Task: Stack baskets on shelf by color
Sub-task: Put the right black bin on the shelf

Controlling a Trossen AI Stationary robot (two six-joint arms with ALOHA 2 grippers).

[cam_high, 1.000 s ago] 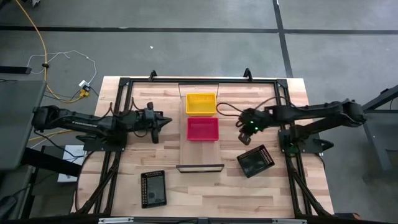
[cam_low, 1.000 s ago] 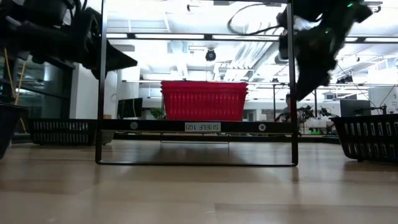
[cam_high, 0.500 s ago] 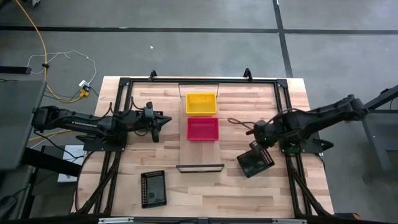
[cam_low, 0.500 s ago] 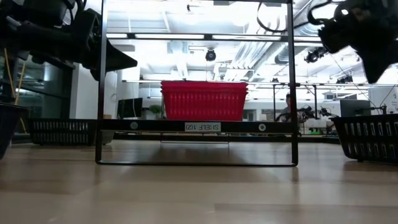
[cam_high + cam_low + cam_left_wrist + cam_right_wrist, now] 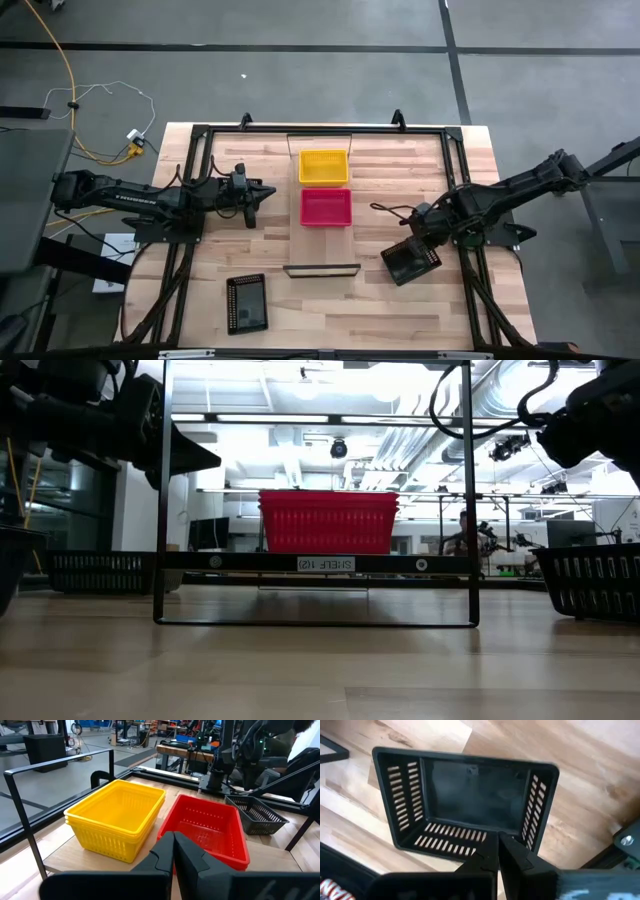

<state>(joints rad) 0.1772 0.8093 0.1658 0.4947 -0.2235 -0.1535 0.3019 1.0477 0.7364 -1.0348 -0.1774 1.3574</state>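
With right gripper (image 5: 498, 851) fingers closed, empty, above black basket (image 5: 410, 262) on counter (image 5: 330, 310) right of shelf (image 5: 322, 240), risk: fingers must open or they'll hit the rim & shove it. Left gripper (image 5: 173, 851) closed, waits beside shelf.

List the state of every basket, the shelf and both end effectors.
Yellow baskets: nested, on the shelf.
Red basket: upright on the shelf beside the yellow ones.
Black basket right: on the table, upright, empty.
Black basket left: on the table, untouched.
Shelf: front part bare.
Right end effector: shut, above the right black basket.
Left end effector: shut, beside the shelf.
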